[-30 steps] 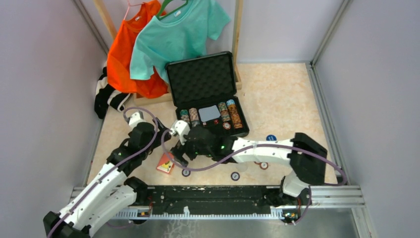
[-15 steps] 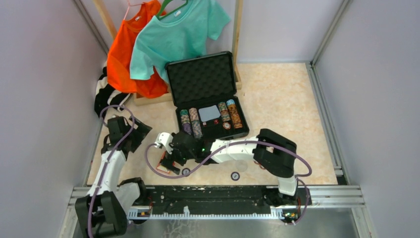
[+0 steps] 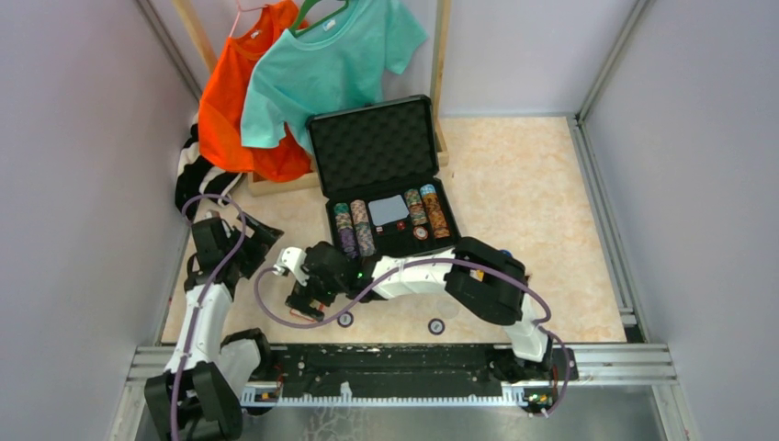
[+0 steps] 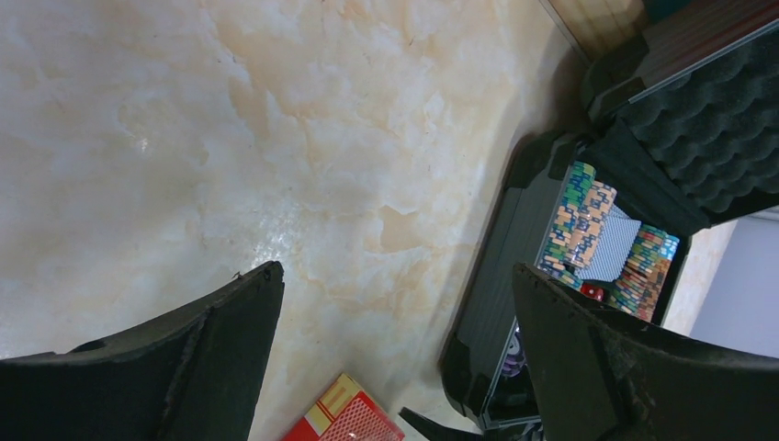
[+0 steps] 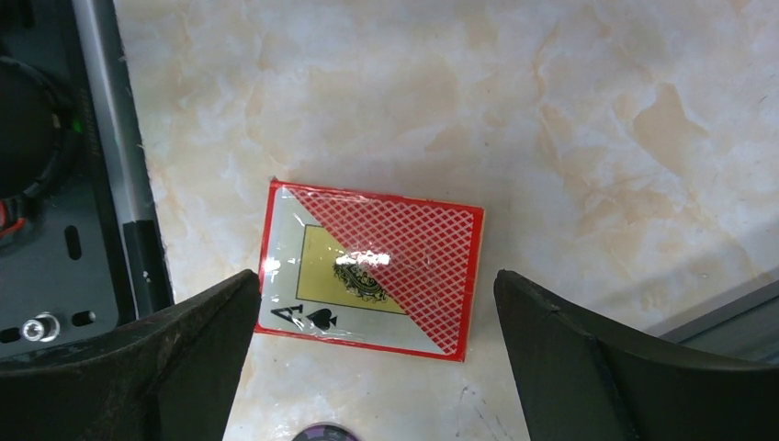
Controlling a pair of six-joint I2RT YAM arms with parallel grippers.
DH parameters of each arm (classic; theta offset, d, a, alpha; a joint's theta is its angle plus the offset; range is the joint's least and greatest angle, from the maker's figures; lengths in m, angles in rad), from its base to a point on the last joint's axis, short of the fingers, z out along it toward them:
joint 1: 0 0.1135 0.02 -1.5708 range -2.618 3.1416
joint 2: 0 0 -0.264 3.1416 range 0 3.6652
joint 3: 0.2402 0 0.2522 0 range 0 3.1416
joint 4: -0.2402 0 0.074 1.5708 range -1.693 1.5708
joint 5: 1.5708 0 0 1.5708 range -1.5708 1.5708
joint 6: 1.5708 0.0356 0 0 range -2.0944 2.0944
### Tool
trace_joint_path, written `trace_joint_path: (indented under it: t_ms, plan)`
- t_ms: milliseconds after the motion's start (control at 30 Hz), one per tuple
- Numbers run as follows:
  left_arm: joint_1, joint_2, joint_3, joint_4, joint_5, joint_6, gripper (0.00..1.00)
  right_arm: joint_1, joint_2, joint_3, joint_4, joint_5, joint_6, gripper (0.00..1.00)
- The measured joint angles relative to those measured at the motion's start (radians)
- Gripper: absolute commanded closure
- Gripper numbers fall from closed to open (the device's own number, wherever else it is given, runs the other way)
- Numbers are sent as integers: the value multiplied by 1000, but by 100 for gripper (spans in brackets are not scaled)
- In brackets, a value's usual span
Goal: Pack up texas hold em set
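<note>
Marbled beige tabletop [image 3: 533,184] carries the black briefcase [image 3: 372,147] at its far middle, with the foam lid standing up and rows of poker chips [image 3: 432,213] packed in the tray. Near the front rail the red card box [image 5: 386,230] lies flat on the tabletop. Above it the right pincer [image 5: 372,280] hangs wide open, 1 finger to each side. 2 loose chips [image 3: 344,319] sit nearby toward the front edge. Left of the briefcase, the left pincer [image 4: 393,276] gapes open over bare surface, holding nothing.

Left pincer [image 4: 395,280], right pincer [image 5: 374,278]: both spread wide.
</note>
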Motion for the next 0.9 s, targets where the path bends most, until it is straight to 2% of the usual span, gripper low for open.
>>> trace_joint_path:
  t_ms: [200,900]
  plan:
    - [12,0,0,0,40,4,1,0,44,12,-19,-4,5,1]
    - [22,0,-19,23,87,11,1,26,49,20,-30,5,27,1]
